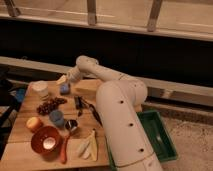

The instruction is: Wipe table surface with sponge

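The tan plank table surface [22, 112] fills the lower left. The small blue sponge [65, 89] lies near its far edge, right of a white cup. My white arm reaches from the right, over the table, and bends down to the far edge. My gripper [63, 80] is right above the sponge, not yet touching it. The arm's big lower link hides the table's right part.
On the table are a white cup [40, 89], dark grapes [50, 106], a round blue cup [56, 118], an orange fruit [34, 123], a red bowl [46, 140], a metal cup [71, 126] and black utensils [80, 104]. A green tray [161, 136] sits on the right.
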Robot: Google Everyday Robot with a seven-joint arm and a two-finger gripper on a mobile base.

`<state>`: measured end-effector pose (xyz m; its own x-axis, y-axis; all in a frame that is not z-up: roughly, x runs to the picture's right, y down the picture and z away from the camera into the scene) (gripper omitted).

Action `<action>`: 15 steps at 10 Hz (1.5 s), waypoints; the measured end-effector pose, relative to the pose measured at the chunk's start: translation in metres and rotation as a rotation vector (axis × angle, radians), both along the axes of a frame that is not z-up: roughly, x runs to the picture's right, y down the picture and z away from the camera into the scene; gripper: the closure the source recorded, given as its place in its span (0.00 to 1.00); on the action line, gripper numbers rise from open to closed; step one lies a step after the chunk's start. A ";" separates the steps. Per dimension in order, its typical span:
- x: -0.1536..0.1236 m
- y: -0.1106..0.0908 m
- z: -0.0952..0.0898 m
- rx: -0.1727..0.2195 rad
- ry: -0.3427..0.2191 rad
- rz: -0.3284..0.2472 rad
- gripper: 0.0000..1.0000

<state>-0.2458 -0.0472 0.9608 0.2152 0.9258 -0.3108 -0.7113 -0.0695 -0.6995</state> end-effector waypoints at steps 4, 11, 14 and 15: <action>0.002 0.003 0.005 0.010 0.026 0.003 0.29; -0.009 0.013 0.020 -0.011 0.039 -0.006 0.29; -0.019 0.020 0.027 -0.029 0.024 -0.019 0.29; -0.020 0.022 0.028 -0.034 0.021 -0.022 0.29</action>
<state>-0.2658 -0.0253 0.9893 0.2279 0.9098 -0.3470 -0.7276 -0.0776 -0.6816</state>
